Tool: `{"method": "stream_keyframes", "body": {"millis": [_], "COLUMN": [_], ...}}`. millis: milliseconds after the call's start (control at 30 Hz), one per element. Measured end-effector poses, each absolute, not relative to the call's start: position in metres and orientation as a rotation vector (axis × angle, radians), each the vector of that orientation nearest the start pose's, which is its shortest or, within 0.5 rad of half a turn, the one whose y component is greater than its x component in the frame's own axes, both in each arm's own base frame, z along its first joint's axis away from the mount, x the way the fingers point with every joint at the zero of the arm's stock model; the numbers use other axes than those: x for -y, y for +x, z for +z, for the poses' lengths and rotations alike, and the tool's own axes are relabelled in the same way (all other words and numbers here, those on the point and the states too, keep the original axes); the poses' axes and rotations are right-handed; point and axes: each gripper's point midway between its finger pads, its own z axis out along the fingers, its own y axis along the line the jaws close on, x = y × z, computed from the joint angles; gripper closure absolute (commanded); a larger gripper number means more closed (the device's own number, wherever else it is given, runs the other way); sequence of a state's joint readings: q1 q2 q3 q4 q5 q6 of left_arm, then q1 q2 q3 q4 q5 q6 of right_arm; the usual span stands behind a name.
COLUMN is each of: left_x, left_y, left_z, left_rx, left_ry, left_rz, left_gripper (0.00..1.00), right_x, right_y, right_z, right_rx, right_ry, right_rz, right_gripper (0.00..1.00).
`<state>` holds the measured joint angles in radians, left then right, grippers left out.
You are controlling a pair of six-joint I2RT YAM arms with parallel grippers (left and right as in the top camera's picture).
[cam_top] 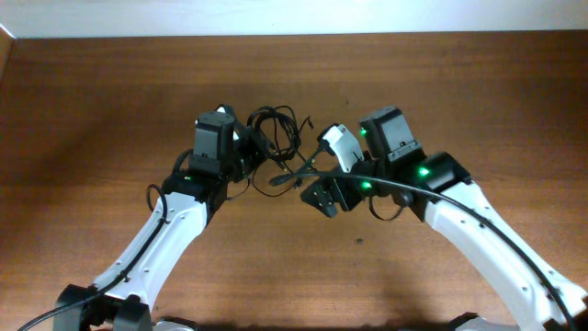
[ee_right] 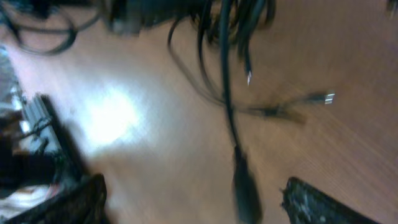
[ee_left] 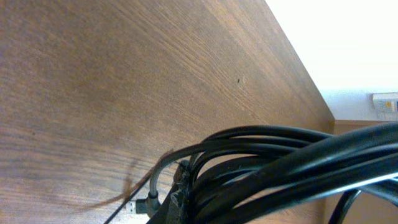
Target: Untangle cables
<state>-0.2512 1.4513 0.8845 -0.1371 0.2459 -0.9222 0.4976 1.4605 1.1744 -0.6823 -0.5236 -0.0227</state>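
Thin black tangled cables (cam_top: 276,138) hang at 12 o'clock above brown wooden worktop (cam_top: 110,92). L hand (cam_top: 243,152) pinches clump; R hand (cam_top: 323,172), at clump's 4 o'clock, spread wide.

Left arm (cam_top: 152,241): a long white shell with a thin black cable along it; a black joint carrying a small green light (cam_top: 188,177); a black boxy block (cam_top: 213,140) at the far end; a black base (cam_top: 92,308) at the near end; right arm (cam_top: 491,250): a white shell too, crossed by a thicker black cable (cam_top: 478,217); black joints with bright green lights (cam_top: 424,172); a black box (cam_top: 390,133); a white curved piece (cam_top: 340,144); right fingers (ee_right: 323,205) black, with rough, grainy faces.
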Motion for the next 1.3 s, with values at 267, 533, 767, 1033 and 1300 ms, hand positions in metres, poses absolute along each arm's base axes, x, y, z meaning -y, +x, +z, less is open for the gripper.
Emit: {"method": "stream_keyframes", "body": {"millis": [267, 533, 767, 1033, 1300], "left_x": [0.122, 0.117, 0.115, 0.181, 0.168], "left_y": [0.392, 0.390, 0.393, 0.399, 0.405], "left_z": [0.140, 0.145, 0.144, 0.184, 0.185], "left_rx": [-2.295, -2.298, -2.294, -2.166, -2.079], "left_ry": [-0.797, -0.852, -0.779, -0.253, 0.210], "left_rz": [-0.936, -1.078, -1.007, -1.021, -0.731], "left_gripper": [1.00, 1.00, 1.00, 1.00, 1.00], "right_x": [-0.287, -0.300, -0.305, -0.312, -0.271], "right_y": [0.334, 0.324, 0.287, 0.259, 0.230], "right_z": [0.101, 0.140, 0.189, 0.187, 0.216], "right_rx": [-2.363, -2.283, -2.251, -2.327, -2.413], "right_ry": [-0.999, -0.958, -0.936, -0.954, -0.841], "right_rz": [0.701, 0.857, 1.096, 0.941, 0.860], "right_gripper": [0.95, 0.74, 0.96, 0.92, 0.02]}}
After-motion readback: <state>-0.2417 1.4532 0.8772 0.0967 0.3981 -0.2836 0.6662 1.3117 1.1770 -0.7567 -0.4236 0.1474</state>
